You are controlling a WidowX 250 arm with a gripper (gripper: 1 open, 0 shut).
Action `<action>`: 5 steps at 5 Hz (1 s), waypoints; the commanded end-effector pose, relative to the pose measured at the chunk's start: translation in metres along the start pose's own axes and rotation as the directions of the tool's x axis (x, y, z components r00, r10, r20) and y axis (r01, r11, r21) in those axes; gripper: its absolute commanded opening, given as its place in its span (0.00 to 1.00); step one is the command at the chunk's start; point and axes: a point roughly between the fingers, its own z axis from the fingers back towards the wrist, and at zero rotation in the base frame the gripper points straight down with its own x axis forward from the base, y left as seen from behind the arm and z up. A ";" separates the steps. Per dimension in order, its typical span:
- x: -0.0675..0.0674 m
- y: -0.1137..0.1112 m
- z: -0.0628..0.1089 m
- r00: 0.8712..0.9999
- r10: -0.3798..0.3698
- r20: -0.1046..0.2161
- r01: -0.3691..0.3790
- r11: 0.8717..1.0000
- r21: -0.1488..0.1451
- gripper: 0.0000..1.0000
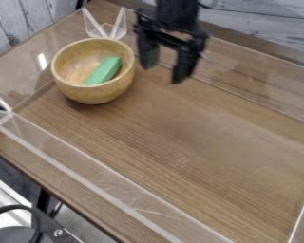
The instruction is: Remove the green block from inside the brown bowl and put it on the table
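Note:
The brown bowl stands on the table at the upper left. The green block lies inside it, leaning toward the right side of the bowl's pale inside. My gripper hangs just right of the bowl's rim, pointing down, above the tabletop. It is open, with its two dark fingers spread wide and nothing between them. It does not touch the bowl or the block.
Clear raised edges run around the tabletop. A pale folded piece stands behind the bowl at the far edge. A dark chair part shows below the table's near left corner.

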 end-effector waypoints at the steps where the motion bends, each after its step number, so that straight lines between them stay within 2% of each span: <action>1: 0.006 0.019 0.023 0.996 0.022 0.084 -0.024 0.999 0.025 1.00; 2: 0.011 0.021 0.024 0.993 0.057 0.100 -0.060 0.998 0.024 1.00; 3: -0.003 0.035 0.024 0.982 0.166 0.092 -0.168 0.986 0.011 1.00; 4: -0.021 0.057 0.021 0.958 0.273 0.092 -0.274 0.962 0.002 1.00; 5: -0.029 0.078 0.015 0.952 0.295 0.074 -0.297 0.955 0.011 1.00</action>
